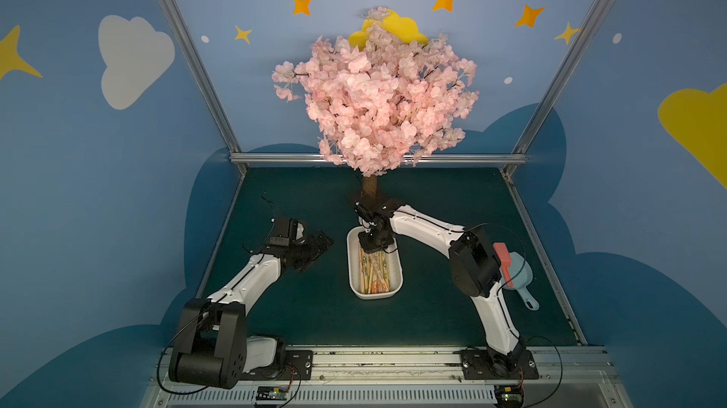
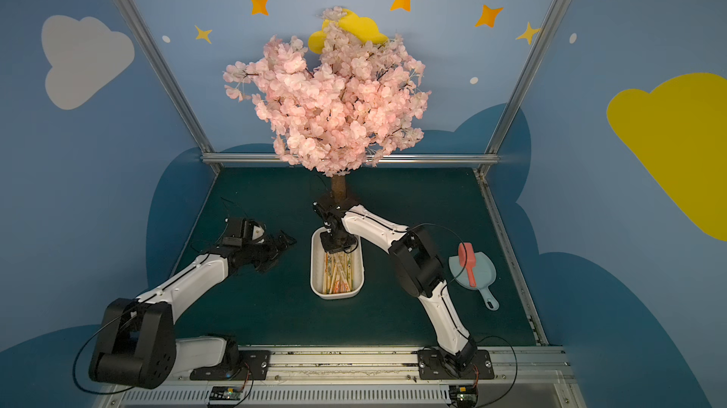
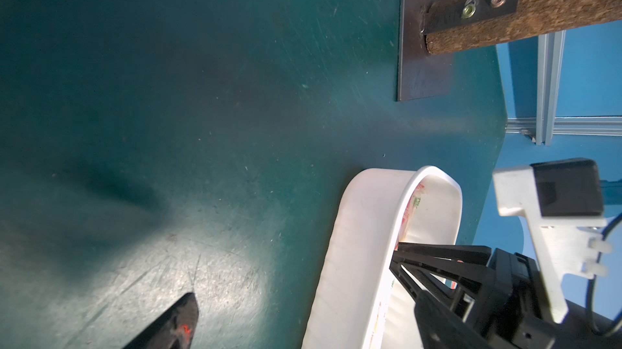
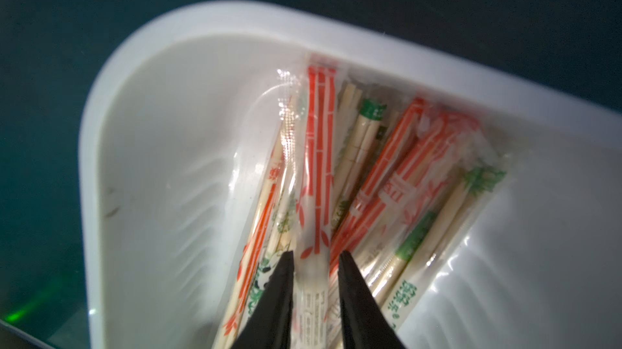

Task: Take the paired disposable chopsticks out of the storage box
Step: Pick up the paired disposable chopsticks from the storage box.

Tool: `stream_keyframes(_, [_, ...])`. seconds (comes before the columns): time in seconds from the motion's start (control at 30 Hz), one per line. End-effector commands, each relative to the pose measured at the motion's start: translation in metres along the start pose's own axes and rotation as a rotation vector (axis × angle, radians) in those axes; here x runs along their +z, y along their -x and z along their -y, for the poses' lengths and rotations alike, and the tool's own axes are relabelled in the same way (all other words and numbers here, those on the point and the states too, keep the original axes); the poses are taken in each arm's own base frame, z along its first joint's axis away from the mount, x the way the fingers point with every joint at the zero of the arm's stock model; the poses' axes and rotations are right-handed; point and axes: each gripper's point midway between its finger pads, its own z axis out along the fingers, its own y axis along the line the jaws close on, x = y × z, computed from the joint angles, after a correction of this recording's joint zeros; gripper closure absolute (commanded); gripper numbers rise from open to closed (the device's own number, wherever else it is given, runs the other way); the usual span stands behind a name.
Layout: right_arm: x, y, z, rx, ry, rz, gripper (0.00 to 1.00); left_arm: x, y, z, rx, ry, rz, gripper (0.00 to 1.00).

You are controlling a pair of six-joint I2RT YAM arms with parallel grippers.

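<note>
The white storage box [image 1: 376, 296] [image 2: 336, 296] lies mid-table, lengthwise away from me, with several paired disposable chopsticks [image 1: 375, 273] [image 2: 337, 275] piled inside. My right gripper [image 1: 375, 246] [image 2: 334, 246] reaches down into the box's far end. In the right wrist view its two black fingers press on both sides of one orange-printed sleeved pair [image 4: 319, 149] that lies on the pile; the right gripper [image 4: 316, 258] is narrow. My left gripper [image 1: 316, 252] [image 2: 280, 254] hovers wide open to the left of the box, holding nothing; its fingertip [image 3: 188, 303] shows beside the box wall [image 3: 356, 246].
An artificial cherry tree's trunk [image 1: 369, 186] [image 3: 538, 11] stands on a metal plate [image 3: 420, 71] just behind the box. A light-blue scoop [image 1: 519, 272] [image 2: 476, 272] with a pink brush lies at the right, behind my right arm's elbow.
</note>
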Motion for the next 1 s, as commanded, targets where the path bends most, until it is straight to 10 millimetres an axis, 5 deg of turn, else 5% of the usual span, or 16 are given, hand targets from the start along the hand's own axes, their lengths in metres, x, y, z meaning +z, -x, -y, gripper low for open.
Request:
stream_keyframes(0.0, [0.005,0.000,-0.001,-0.003,0.010,-0.023,0.78,0.002,-0.004,-0.002,-0.007,-0.008,-0.017,0.00])
stream_keyframes(0.4, [-0.005,-0.001,-0.004,-0.007,0.025,-0.014,0.98,0.003,-0.004,0.000,-0.005,-0.018,-0.021,0.00])
stream_keyframes(0.97, [-0.056,0.011,0.000,0.016,0.046,0.091,0.99,0.001,-0.002,0.008,0.025,-0.042,-0.026,0.00])
